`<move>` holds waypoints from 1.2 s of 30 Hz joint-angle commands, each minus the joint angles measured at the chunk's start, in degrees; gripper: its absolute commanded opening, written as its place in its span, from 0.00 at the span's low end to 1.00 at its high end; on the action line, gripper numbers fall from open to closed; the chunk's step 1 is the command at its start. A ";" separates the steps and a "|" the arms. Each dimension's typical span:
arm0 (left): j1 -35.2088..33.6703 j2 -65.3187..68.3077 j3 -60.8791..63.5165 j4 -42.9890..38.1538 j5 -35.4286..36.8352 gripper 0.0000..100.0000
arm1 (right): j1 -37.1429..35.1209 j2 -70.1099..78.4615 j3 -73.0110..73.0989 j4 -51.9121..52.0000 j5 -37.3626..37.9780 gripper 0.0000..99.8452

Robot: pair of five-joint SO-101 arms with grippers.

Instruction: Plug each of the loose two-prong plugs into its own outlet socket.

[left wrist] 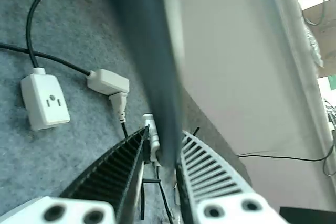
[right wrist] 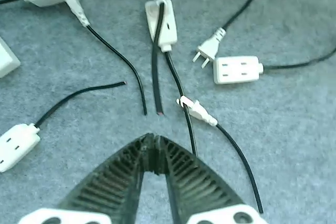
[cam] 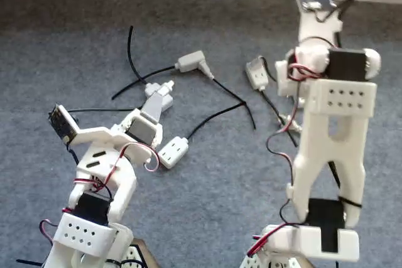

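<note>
Hanging near the middle of the grey carpeted tabletop (cam: 207,205) in the high view, the left end effector (cam: 160,100) sits at a small white two-prong plug (cam: 162,88). In the left wrist view, I cannot tell whether the left end effector (left wrist: 164,132) grips that plug (left wrist: 152,142). In the right wrist view, the right end effector (right wrist: 151,142) is closed and empty. A second white two-prong plug (right wrist: 209,50) lies loose just beside a white three-outlet socket block (right wrist: 237,70).

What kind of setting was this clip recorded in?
Probably an indoor robotics test bench: a grey carpet-like surface against a pale wall, strewn with outlet sockets and cut plug cords, with the left arm and right arm mounted alongside.
</note>
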 commanded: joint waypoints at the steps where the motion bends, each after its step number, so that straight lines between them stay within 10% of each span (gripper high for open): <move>1: 0.40 0.04 -5.85 7.03 -2.29 0.01 | 4.26 -7.87 9.10 1.98 0.62 0.01; 14: 1.27 2.59 -30.02 37.45 -25.93 0.01 | 13.14 -21.93 46.11 -5.05 0.53 0.01; 36: 1.36 52.88 -70.55 75.25 -58.81 0.01 | 14.73 -46.11 90.24 -33.98 0.62 0.01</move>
